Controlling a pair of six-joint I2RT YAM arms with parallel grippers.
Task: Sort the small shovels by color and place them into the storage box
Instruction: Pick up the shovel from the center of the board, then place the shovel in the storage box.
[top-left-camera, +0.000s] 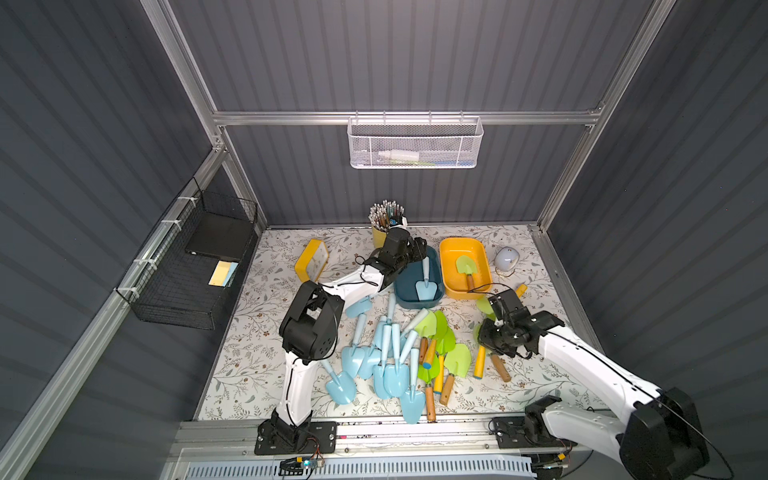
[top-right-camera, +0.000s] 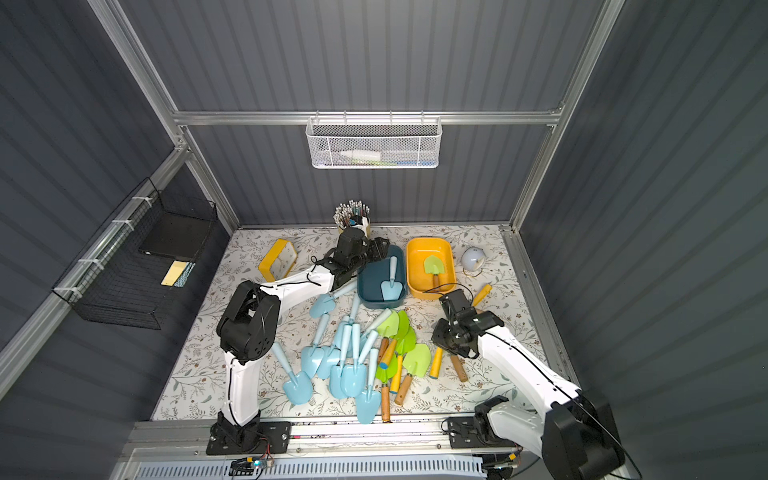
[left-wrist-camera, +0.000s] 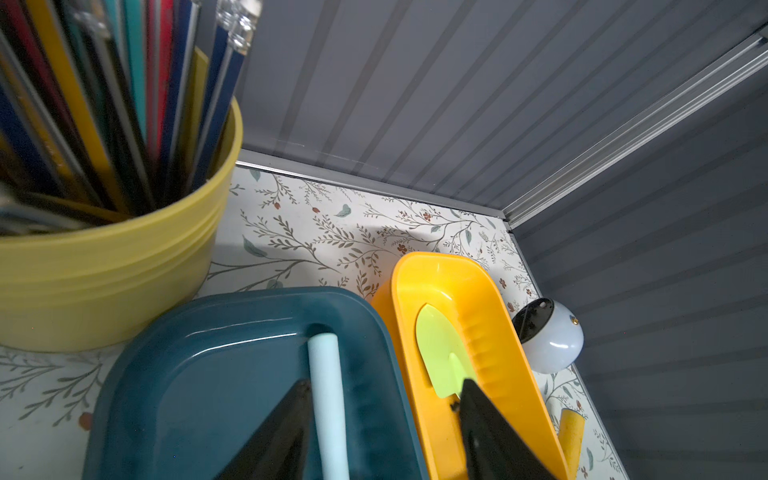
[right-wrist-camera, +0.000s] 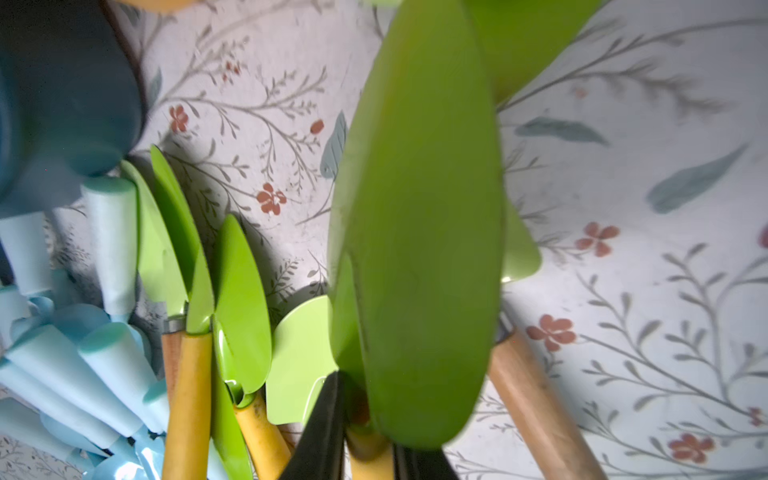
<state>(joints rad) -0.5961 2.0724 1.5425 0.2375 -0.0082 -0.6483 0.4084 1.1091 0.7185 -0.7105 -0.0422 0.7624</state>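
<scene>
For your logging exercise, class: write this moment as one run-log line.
left hand: open over pale blue plastic shovel in dark teal box | right hand: shut on lime-green-bladed shovel | yellow box: one brown-handled green shovel

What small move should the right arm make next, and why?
Probably carry it toward the yellow box: the right gripper is shut on a green shovel, and that box already holds a second green shovel.
</scene>
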